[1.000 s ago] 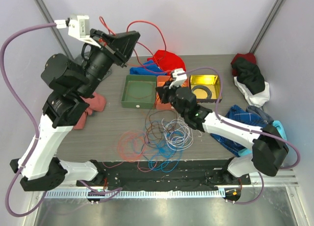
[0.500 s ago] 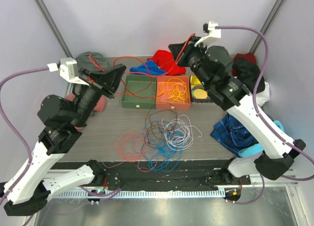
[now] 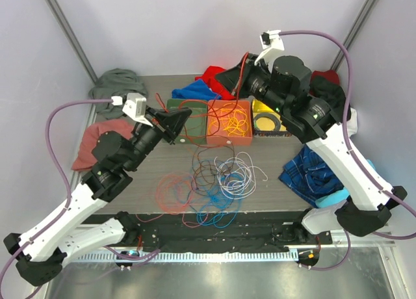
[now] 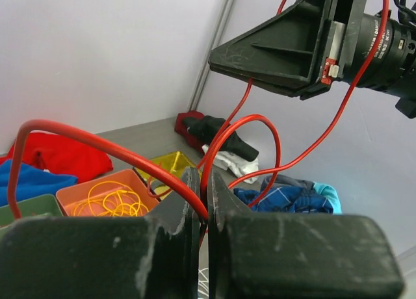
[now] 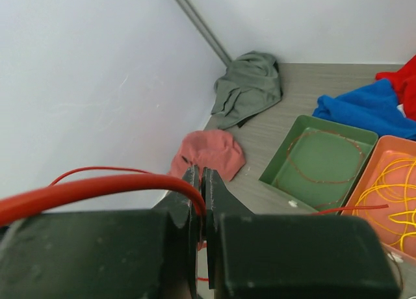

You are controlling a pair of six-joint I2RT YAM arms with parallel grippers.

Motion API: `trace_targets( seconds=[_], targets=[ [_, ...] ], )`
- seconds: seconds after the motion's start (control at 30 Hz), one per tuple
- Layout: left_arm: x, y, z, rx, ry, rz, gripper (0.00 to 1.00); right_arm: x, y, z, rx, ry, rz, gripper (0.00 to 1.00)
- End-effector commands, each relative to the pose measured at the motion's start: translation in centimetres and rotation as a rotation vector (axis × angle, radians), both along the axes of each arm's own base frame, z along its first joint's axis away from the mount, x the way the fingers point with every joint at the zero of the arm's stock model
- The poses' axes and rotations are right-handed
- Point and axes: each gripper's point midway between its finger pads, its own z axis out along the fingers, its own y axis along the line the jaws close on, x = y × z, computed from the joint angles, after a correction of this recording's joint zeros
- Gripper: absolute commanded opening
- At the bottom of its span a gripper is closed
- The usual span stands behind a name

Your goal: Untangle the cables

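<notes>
Snugly between both jaws: red cable [image 5: 97,186]

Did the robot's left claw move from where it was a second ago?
Yes. The left gripper came down and nearer, from beyond the far edge of the green tray to over it, shut on the red cable.

I get bright, even overhead light; shadows on the grey wood-grain table [image 3: 270,198] are faint. Nearest each wrist lens, the black left gripper [image 4: 203,182], black right gripper [image 5: 198,175] and thin red cable [image 4: 97,140] blur; beyond them everything's sharp.
</notes>
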Motion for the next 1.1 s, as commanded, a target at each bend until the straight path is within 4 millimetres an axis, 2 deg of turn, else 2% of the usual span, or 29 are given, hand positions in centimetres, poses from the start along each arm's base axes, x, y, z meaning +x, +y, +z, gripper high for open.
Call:
trace_targets(
  seconds=[0.0, 0.2, 0.57, 0.8, 1.07],
  targets=[
    [-0.9, -0.4, 2.5, -0.075, -0.100, -0.047, 0.00, -3.0, 0.4, 3.5, 0.078, -0.018, 0.117, 0.01],
    [-0.6, -1.7, 1.4, -0.070, -0.088, -0.084, 0.00, -3.7, 0.7, 3.5, 0.085, 0.006, 0.153, 0.01],
    [-0.2, -2.8, -0.2, -0.051, -0.075, -0.112, 0.00, -5.0, 3.4, 3.0, 0.104, 0.057, 0.268, 0.01],
    [-0.2, -3.5, -0.4, -0.052, -0.071, -0.141, 0.00, -4.3, 4.3, 1.8, 0.081, 0.079, 0.269, 0.01],
    [-0.5, -3.1, -0.4, -0.054, -0.074, -0.136, 0.00, -3.0, 3.9, 0.9, 0.027, 0.061, 0.209, 0.01]
  ],
)
